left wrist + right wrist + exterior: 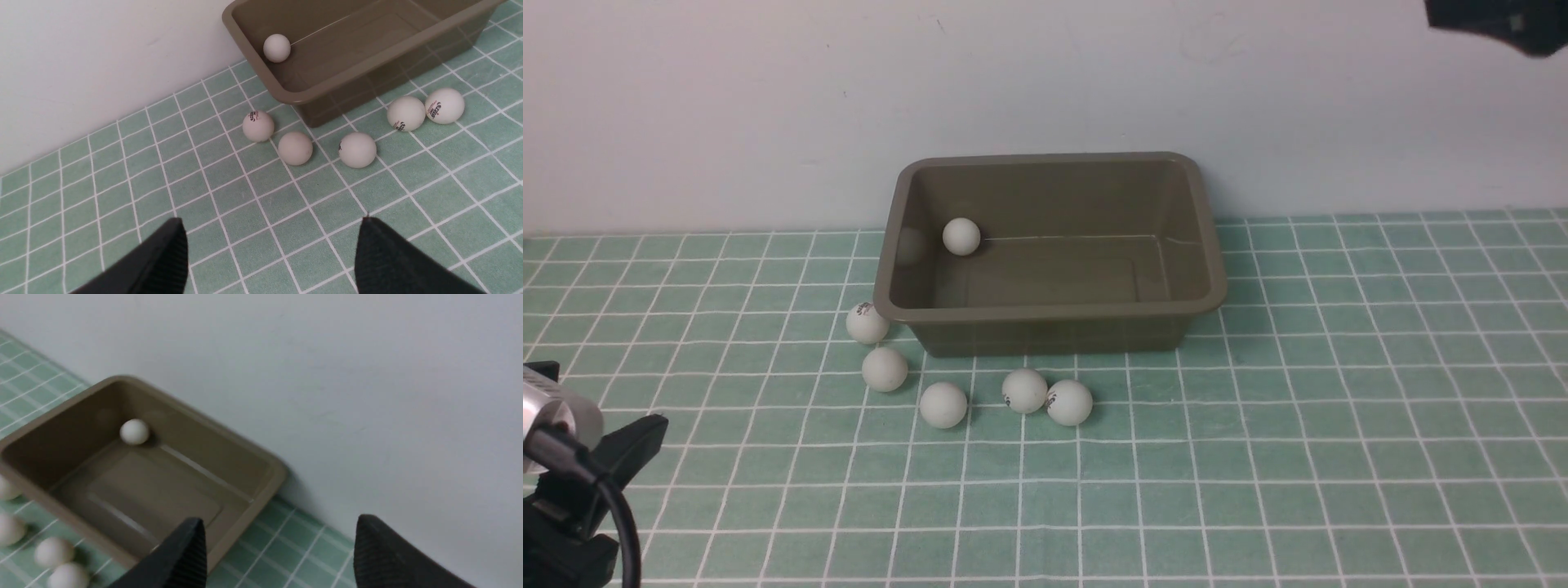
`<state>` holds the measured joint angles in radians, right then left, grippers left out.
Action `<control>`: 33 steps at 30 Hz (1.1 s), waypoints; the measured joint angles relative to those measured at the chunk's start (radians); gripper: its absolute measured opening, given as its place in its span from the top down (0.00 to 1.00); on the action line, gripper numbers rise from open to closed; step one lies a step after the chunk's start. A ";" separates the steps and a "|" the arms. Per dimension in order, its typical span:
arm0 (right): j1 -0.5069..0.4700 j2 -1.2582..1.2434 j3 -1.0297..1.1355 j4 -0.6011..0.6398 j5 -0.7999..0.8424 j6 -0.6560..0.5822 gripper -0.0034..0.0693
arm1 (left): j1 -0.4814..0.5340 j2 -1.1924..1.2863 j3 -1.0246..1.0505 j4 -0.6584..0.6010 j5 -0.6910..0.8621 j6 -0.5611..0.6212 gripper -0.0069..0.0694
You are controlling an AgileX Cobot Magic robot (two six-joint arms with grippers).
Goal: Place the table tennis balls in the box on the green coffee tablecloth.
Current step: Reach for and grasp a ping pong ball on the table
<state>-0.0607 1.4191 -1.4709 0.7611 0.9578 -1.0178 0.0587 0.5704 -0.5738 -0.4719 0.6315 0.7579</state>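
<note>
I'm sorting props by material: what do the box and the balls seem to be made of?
Box: probably molded plastic, satin olive-brown; rounded corners and a faint ball reflection on its inner wall suggest it.

Balls: likely thin plastic, matte white; soft shading without sharp highlights, though rubber isn't excluded.

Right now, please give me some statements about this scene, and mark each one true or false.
1. One ball is inside the box. True.
2. Four balls lie outside the box. False: five do.
3. The left end effector is open and holds nothing. True.
4. The right end effector is closed. False: its fingers stand apart.
5. The tablecloth is plain green. False: white lines form a grid on it.
6. The box stands upright. True.
</note>
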 joint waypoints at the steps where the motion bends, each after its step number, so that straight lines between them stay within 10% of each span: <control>1: 0.001 -0.002 0.000 -0.005 0.054 0.018 0.35 | 0.000 0.000 0.000 0.000 0.000 0.000 0.26; 9: 0.113 -0.007 0.174 0.007 0.099 0.051 0.35 | 0.000 0.000 0.000 -0.002 0.000 0.000 0.26; 22: 0.556 0.153 0.453 0.048 -0.470 0.003 0.35 | 0.000 0.000 0.000 -0.004 0.028 0.000 0.26; 33: 0.582 0.389 0.447 0.258 -0.558 -0.166 0.27 | 0.000 0.000 0.000 -0.004 0.046 0.000 0.26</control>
<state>0.5211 1.8084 -1.0238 1.0194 0.3997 -1.1835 0.0587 0.5704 -0.5738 -0.4762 0.6771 0.7579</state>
